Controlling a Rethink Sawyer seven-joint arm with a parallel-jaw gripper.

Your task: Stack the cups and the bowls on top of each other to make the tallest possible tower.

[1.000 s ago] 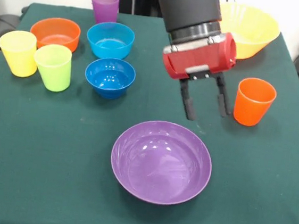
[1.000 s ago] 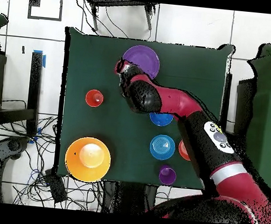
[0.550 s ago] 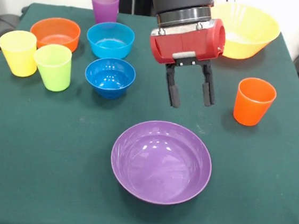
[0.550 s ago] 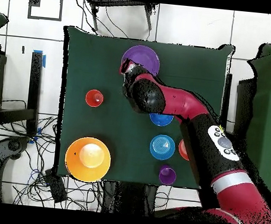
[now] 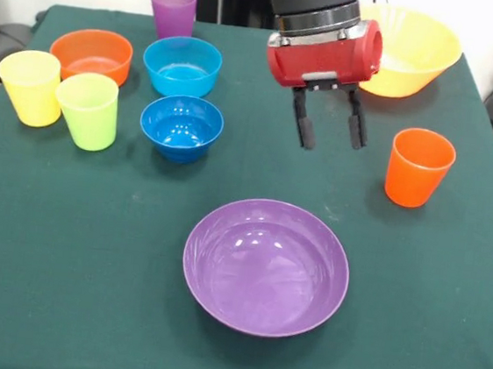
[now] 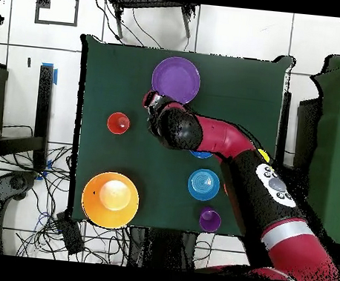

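End effector [image 5: 330,123] empty, fingers apart, above table between purple bowl [image 5: 266,266] and upright, mouth-up orange-red cup [image 5: 418,167]

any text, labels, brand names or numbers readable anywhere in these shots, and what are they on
No readable text in either view.
The cups and bowls, such as the purple bowl and the orange-red cup, are plain, with no print.
The red gripper housing shows no legible label.
The arm's round pad of buttons in the overhead view carries marks too small to read.
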